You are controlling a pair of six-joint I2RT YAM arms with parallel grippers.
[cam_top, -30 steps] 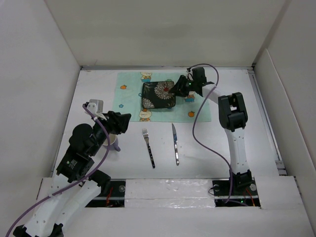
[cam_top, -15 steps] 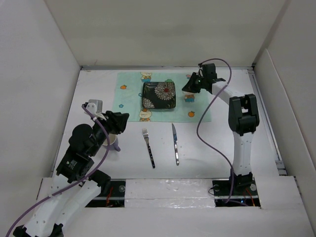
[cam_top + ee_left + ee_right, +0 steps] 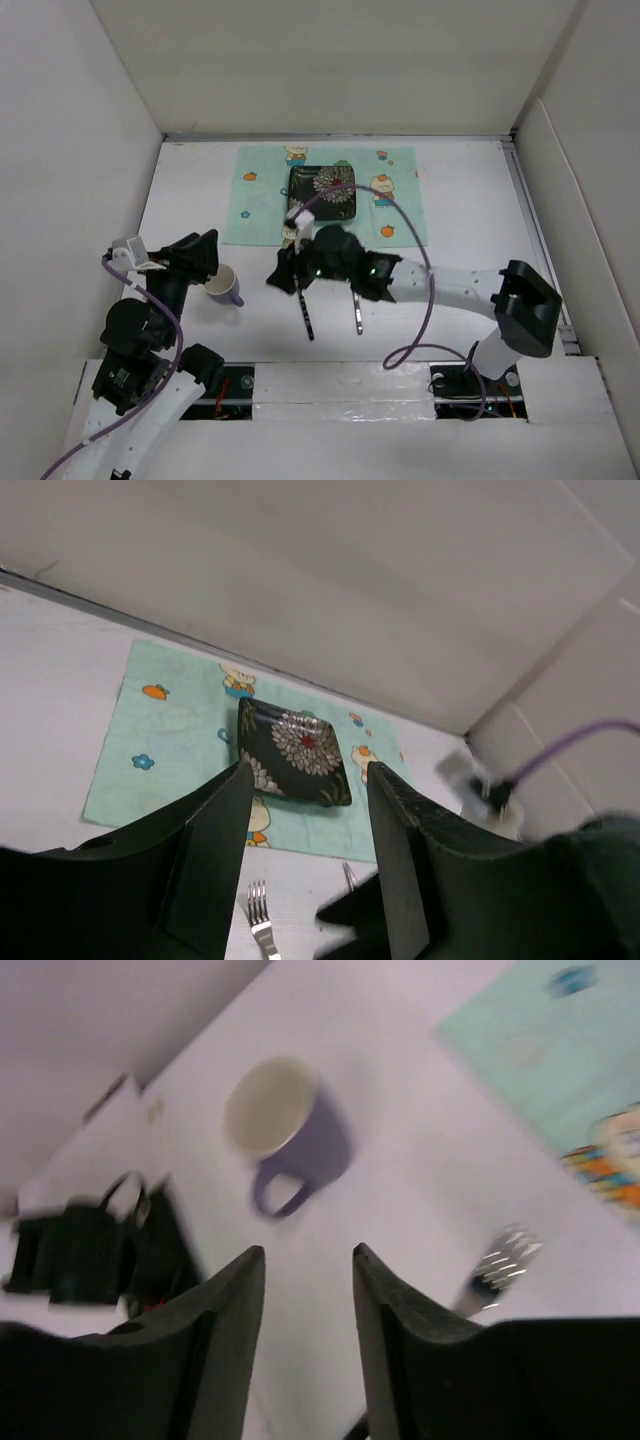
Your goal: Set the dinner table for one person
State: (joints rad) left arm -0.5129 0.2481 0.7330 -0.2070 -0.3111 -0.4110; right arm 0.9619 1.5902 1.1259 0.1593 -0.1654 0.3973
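Fingers (image 3: 210,860) of the left gripper (image 3: 307,772) are seen parted to a middling gap at the near left. Nothing is held between them; placemat, plate and fork are framed in the gap. From above, the left gripper is located just beside the purple mug (image 3: 224,286), on its far-left side. Contact cannot be confirmed from that view. The mug is stood upright on the dinner table (image 3: 470,220), with the handle turned to the near right and a white inside. It appears empty.

The right gripper (image 3: 285,278) is stretched across from the right base to mid-table and positioned over the tine end of the fork (image 3: 307,320). Its jaws are also parted about halfway, with nothing gripped. Bare table is seen between the fingers (image 3: 385,1340) in the wrist view, and the fork tines are seen just outside the right-hand finger. Whether the fork is touched cannot be told; that view is blurred.

Fork and knife (image 3: 356,312) are laid side by side and apart, handles toward the near edge, knife on the right. The knife's far end is partly covered by the right arm.

Beyond them a mint-green placemat (image 3: 260,200) is spread flat on the far half of the table. A dark, flower-patterned square plate (image 3: 322,192) is set on it near the middle. The table is closed off at the back by a white wall (image 3: 330,70).
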